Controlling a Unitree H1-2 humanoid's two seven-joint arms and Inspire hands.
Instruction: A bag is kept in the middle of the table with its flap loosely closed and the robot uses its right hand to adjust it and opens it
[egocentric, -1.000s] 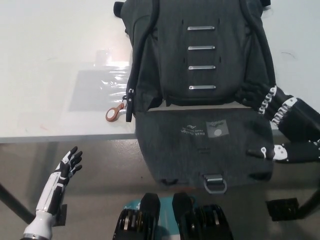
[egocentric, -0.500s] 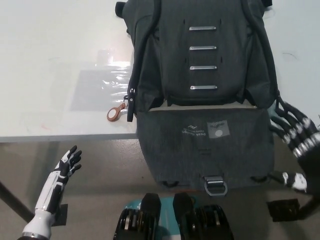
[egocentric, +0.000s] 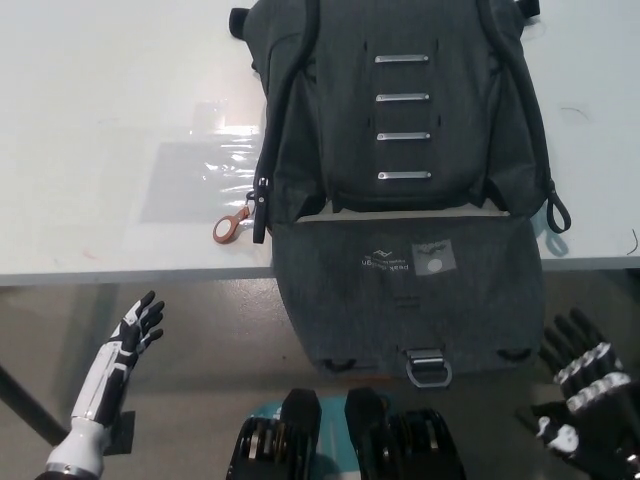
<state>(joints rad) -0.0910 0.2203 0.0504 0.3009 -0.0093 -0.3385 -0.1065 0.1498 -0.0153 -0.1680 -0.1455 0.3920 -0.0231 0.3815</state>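
I see the dark grey bag (egocentric: 400, 120) lying mid-table (egocentric: 100, 120), its flap (egocentric: 410, 300) hanging open over the table's near edge toward 6 o'clock. My black right robot hand (egocentric: 585, 400) sits at 4 o'clock, fingers spread, holding nothing. The white left robot hand (egocentric: 135, 330) rests at 8 o'clock, also spread and empty.
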